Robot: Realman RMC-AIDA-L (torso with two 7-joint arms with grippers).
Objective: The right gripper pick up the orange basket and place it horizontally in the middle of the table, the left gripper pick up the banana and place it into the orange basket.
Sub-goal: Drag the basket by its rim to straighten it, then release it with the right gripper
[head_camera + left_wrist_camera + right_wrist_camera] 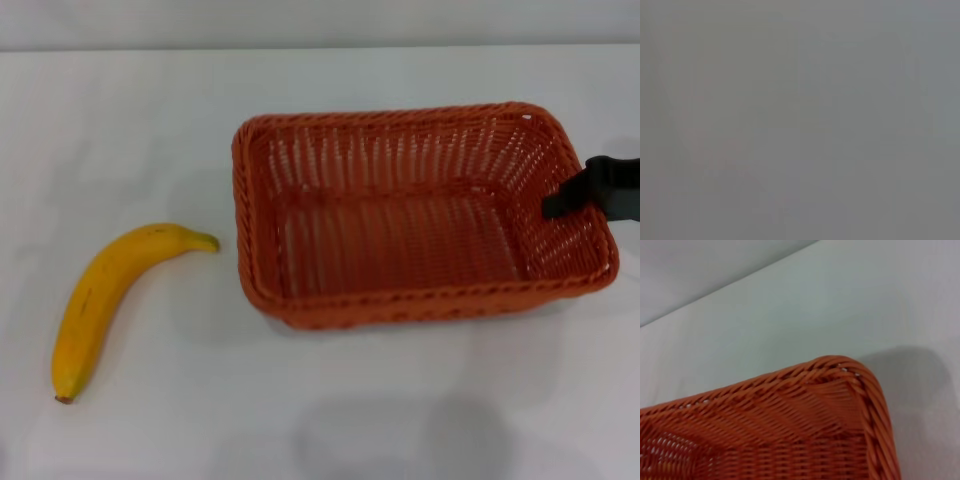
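The orange basket point(400, 305) lies lengthwise on the white table point(330, 410), right of the middle, with nothing inside it. My right gripper point(560, 200) comes in from the right edge and reaches over the basket's right rim. In the right wrist view one braided corner of the basket point(790, 385) sits close below the camera. The yellow banana point(105, 300) rests on the table to the left of the basket, apart from it, its stem pointing toward the basket. The left gripper is out of view, and the left wrist view is plain grey.
The table's far edge point(320, 47) meets a pale wall at the back. White tabletop point(790, 305) extends beyond the basket's corner.
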